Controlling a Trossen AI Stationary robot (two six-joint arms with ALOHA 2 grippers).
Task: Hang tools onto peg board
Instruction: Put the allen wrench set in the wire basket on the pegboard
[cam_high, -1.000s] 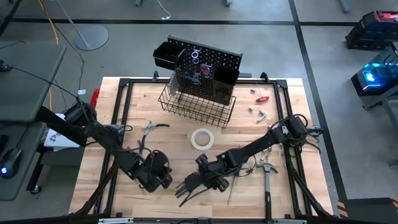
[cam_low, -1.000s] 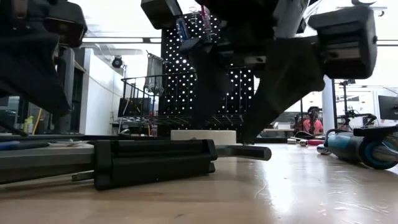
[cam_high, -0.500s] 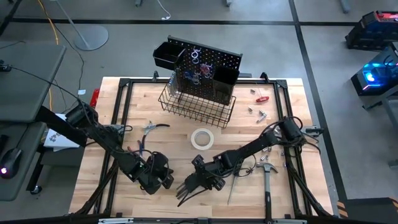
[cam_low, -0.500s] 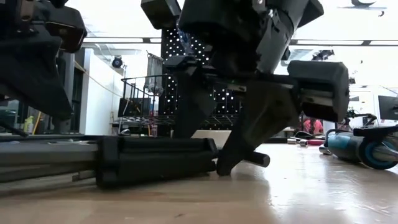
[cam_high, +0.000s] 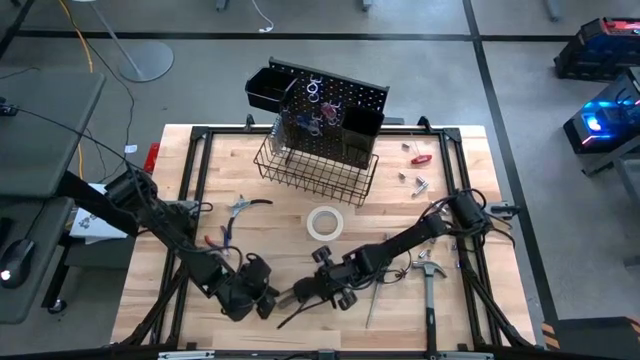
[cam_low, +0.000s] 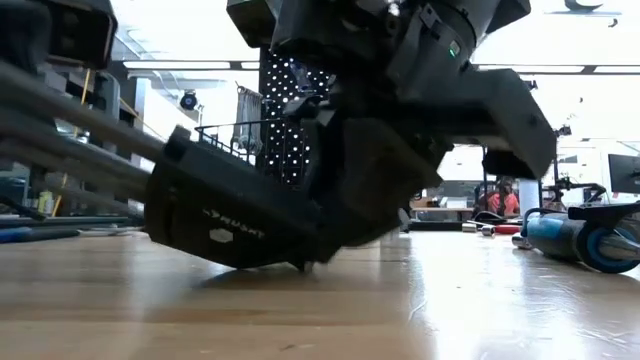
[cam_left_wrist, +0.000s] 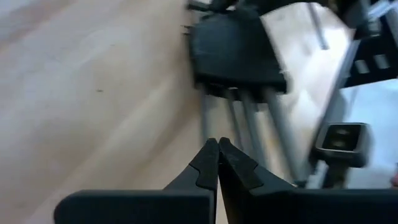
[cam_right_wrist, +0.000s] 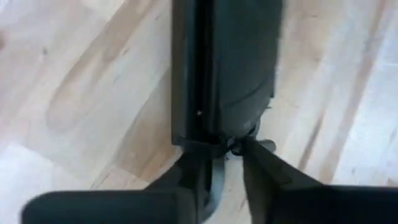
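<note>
A hex key set, a black holder (cam_low: 235, 215) with several long metal keys (cam_left_wrist: 239, 121), lies near the table's front edge in the middle (cam_high: 305, 303). My right gripper (cam_high: 322, 288) is down on the holder and shut on it. My left gripper (cam_left_wrist: 217, 148) is shut and stands just left of the set, its tips beside the keys. The peg board (cam_high: 335, 115) stands upright at the far edge, with a wire basket (cam_high: 315, 170) at its foot. My right gripper pinches the end of the black holder (cam_right_wrist: 227, 140) between its two fingers, coming from above and slanting down. The set is tilted: the holder's lower corner (cam_low: 300, 265) rests on the table and the keys (cam_low: 80, 110) rise clear of it. My left gripper: whether its shut tips touch the keys, I cannot tell.
A white tape roll (cam_high: 325, 223) lies mid-table. Pliers (cam_high: 243, 207) lie to the left, a hammer (cam_high: 430, 285) to the right, and a red-handled screwdriver (cam_high: 421, 158) with small parts at the far right. A black frame rail (cam_high: 190, 190) borders the tabletop.
My right gripper has come down onto the holder and shut on it. The key set, which lay flat, has tipped: its key end has risen while the holder's corner stays on the table. My left gripper has shifted toward the set.
</note>
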